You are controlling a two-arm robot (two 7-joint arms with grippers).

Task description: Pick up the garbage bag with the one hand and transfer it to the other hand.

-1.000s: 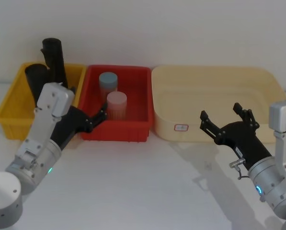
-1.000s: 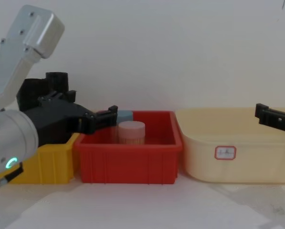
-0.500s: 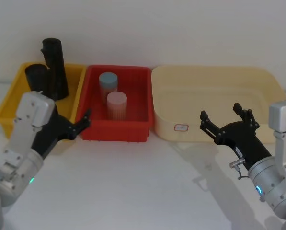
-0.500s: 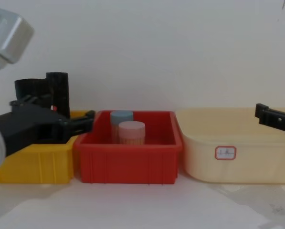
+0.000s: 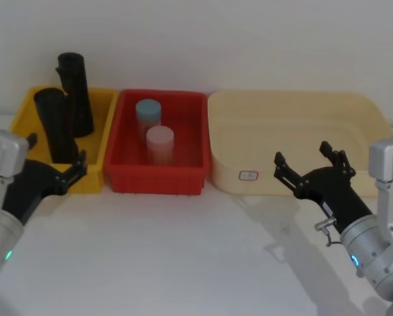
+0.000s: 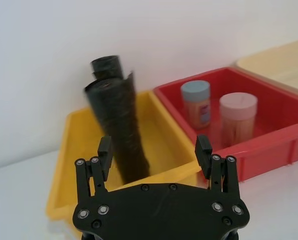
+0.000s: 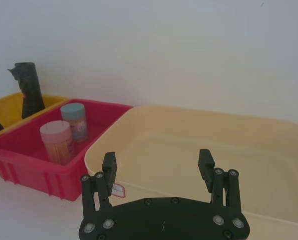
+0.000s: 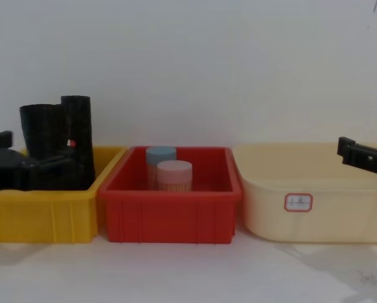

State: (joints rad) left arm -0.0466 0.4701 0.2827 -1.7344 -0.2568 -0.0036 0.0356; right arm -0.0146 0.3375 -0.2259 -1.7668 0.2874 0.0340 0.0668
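Yellow bin: garbage bag, slim roll; red bin: two jars.
Spread: right gripper; left gripper — backed away to yellow bin.

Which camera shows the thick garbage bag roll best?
The left wrist view: the garbage bag stands large in the yellow bin, just beyond the left gripper. Head view shows it smaller; chest view, partly behind that gripper; right wrist view, an edge sliver.

Matte black garbage bag, yellow bin, red bin, pale cream tub

yellow bin — red bin — cream tub
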